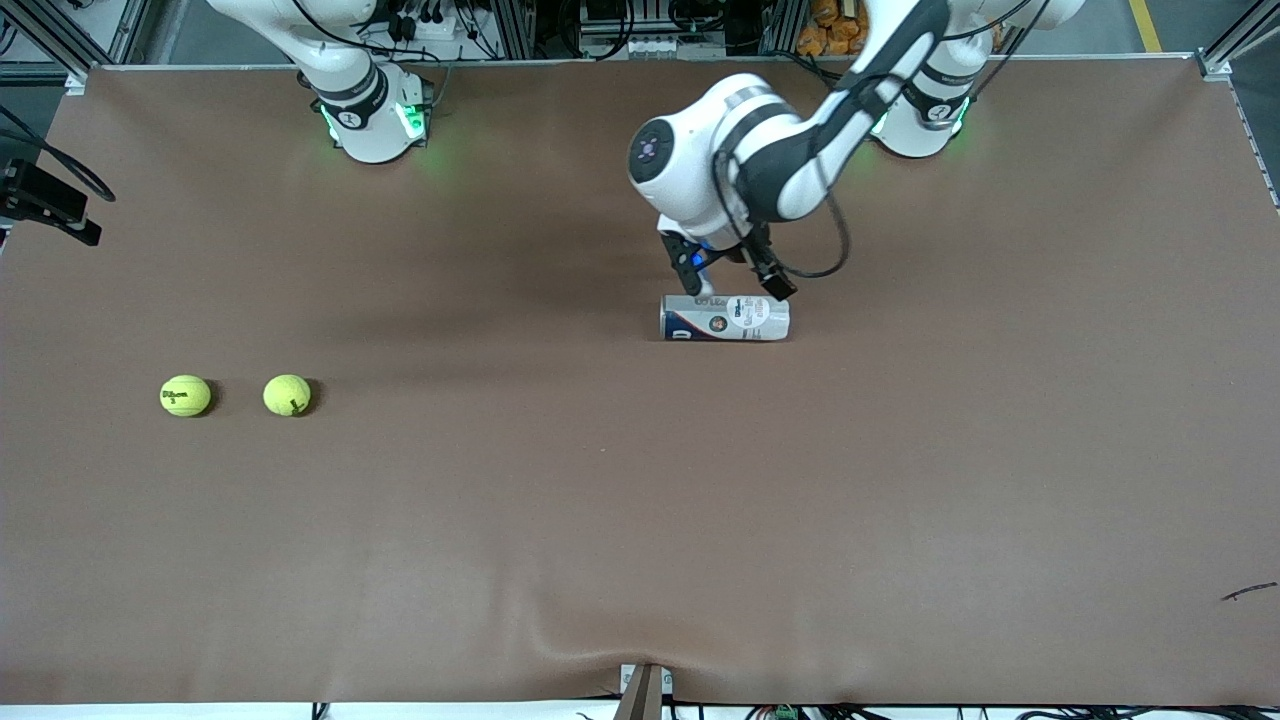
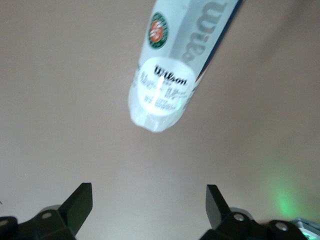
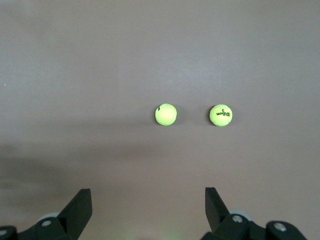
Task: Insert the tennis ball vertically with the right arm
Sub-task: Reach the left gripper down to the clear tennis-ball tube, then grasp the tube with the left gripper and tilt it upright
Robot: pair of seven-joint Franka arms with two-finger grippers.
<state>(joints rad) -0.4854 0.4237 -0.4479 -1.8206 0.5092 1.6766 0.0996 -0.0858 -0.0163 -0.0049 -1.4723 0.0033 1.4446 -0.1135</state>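
My right end effector, jaws wide and empty, looks down on two fuzzy yellow-green tennis balls side by side at my end of the brown worktop; the white printed ball can lies on its side under my wide-open left end effector.

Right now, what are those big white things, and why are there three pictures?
They are two robot arms bolted to a brown table. One picture looks down from high up; the other two come from small cameras on each arm's wrist. The left arm's pincer hangs open just above a tennis ball can lying on its side; its camera shows that can up close. The right arm waits, and its open pincer looks down at two yellow tennis balls lying side by side toward its end of the table. Nothing is held yet.
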